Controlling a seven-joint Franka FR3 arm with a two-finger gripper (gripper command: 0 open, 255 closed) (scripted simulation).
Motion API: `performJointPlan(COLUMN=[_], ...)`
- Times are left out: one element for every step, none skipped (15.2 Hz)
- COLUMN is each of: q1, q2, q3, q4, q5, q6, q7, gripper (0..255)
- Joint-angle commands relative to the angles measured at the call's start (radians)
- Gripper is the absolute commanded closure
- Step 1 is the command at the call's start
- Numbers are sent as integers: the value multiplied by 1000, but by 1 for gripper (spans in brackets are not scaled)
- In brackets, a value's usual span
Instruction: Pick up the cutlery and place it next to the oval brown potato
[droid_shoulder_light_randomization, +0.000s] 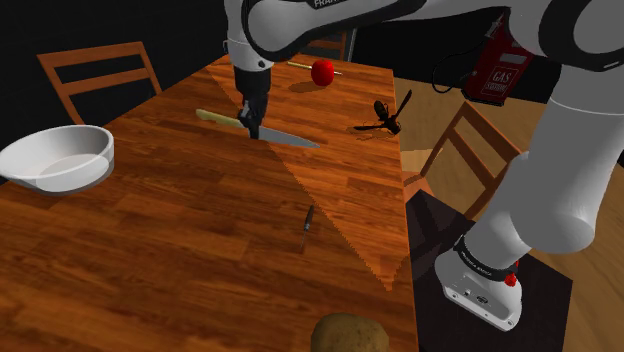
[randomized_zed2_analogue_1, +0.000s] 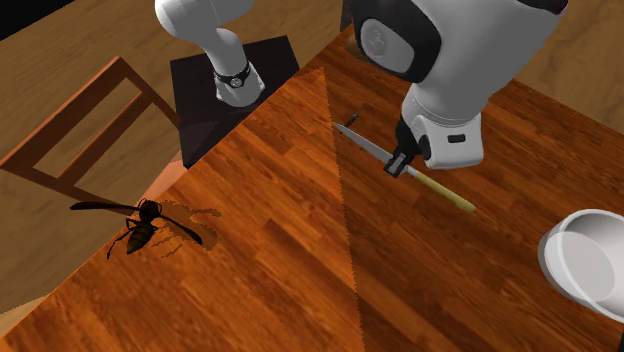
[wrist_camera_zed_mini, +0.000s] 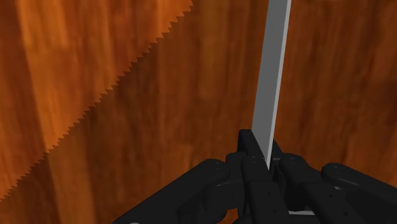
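A knife (droid_shoulder_light_randomization: 285, 137) with a grey blade and a pale handle lies flat at the far middle of the wooden table (droid_shoulder_light_randomization: 180, 260), on it or just above it. My black gripper (droid_shoulder_light_randomization: 250, 128) comes down on it where blade meets handle. In the wrist view the gripper (wrist_camera_zed_mini: 261, 159) is shut on the knife, and the blade (wrist_camera_zed_mini: 270, 83) runs straight out from between the fingers. The second exterior view has the gripper (randomized_zed2_analogue_1: 398, 165) on the knife (randomized_zed2_analogue_1: 365, 145) too. A brown oval potato (droid_shoulder_light_randomization: 350, 335) sits at the table's near edge, far from the knife.
A white bowl (droid_shoulder_light_randomization: 60, 158) stands at the shoulder view's left. A red apple (droid_shoulder_light_randomization: 322, 71) sits at the far end. A dark wasp figure (droid_shoulder_light_randomization: 383, 118) and a small dark object (droid_shoulder_light_randomization: 309, 218) lie on the table. Wooden chairs (droid_shoulder_light_randomization: 100, 70) stand around it.
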Motion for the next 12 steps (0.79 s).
performJointPlan(q1=[18,28,38,48,58,69,79,90,101,111,122,133], q2=[-39,-58,-76,-93,-109,-125,-140,-154,-167,-179,-190,-201], q3=[13,21,30,38,47,55,65,74,84,94,104,115], q4=[-43,-69,-93,-115,-136,-156,-175,-193,-209,-224,-238,-250], q5=[4,6,8,11,13,15,18,20,23,26,28,31], q6=[4,11,17,22,28,32,36,40,43,46,49,51], q7=[33,50,69,87,106,125,144,164,183,203,224,244], gripper=[255,255,255,255,255,255,255,255,255,255,255,255])
